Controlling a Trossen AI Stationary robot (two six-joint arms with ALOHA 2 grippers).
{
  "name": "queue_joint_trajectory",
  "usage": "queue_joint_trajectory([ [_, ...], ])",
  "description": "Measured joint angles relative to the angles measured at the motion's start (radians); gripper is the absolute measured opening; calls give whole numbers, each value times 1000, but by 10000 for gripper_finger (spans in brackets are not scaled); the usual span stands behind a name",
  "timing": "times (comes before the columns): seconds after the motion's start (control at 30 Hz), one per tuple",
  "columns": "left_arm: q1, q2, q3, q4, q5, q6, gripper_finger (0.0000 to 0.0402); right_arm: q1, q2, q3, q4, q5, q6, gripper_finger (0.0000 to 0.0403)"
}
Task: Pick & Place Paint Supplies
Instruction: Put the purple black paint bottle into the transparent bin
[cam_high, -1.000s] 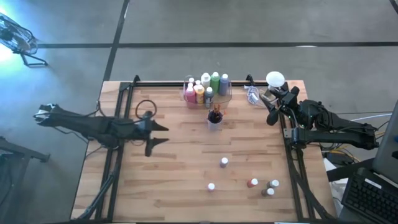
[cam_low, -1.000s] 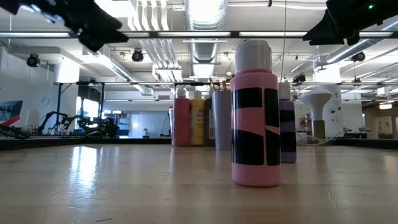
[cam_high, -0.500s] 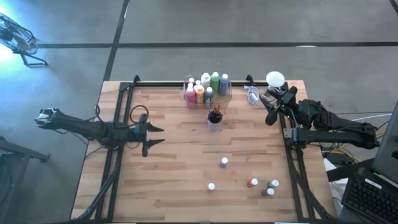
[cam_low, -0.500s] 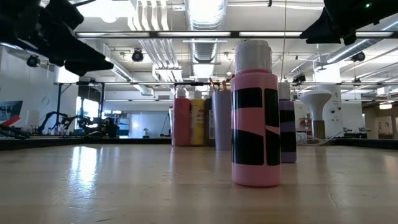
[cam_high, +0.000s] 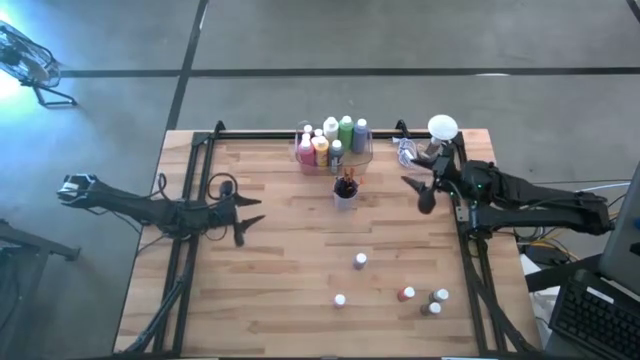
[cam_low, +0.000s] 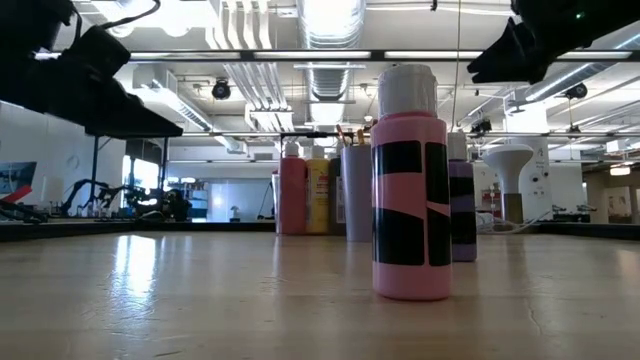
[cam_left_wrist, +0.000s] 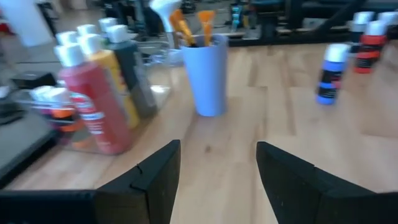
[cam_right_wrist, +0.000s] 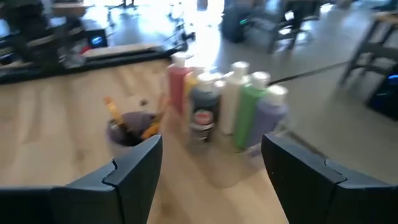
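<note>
Several taller paint bottles (cam_high: 333, 140) stand upright in a clear bin (cam_high: 362, 156) at the far middle of the table. In front of it is a pale cup of paintbrushes (cam_high: 345, 190), seen also in both wrist views as the cup (cam_left_wrist: 207, 74) and the cup (cam_right_wrist: 134, 127). Small bottles stand scattered near the right front: a bottle (cam_high: 359, 261), a bottle (cam_high: 340, 300) and a cluster (cam_high: 430, 300). The low view shows a pink bottle (cam_low: 411, 180) closest. My left gripper (cam_high: 250, 215) hovers open at the table's left. My right gripper (cam_high: 415, 193) hovers open to the right of the cup.
A white round object (cam_high: 443, 127) and a clear item (cam_high: 407, 152) sit at the far right corner. Black frame rails (cam_high: 186, 200) run along the table's left and right sides. Bare wood (cam_high: 290, 260) lies between the left gripper and the small bottles.
My left gripper has sunk lower and drawn back a little toward the table's left edge. My right gripper has swung toward the table's middle, nearer the cup of brushes. No bottle or brush has moved.
</note>
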Motion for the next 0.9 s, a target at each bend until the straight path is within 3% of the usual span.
queue_joint_trajectory([
  [0.2, 0, 0, 0, 9, -107, 16, 216, 29, 46, -2, -3, -165, 5, 259],
  [0.4, 0, 0, -20, 6, -107, 16, 216, 131, 46, -34, -3, -191, 34, 239],
  [0.67, 0, 0, -59, -12, -107, 8, 216, 336, 104, -49, 57, -177, 84, 255],
  [0.9, 0, 1, -65, -35, -107, 6, 216, 505, 244, -28, 116, -33, 100, 261],
])
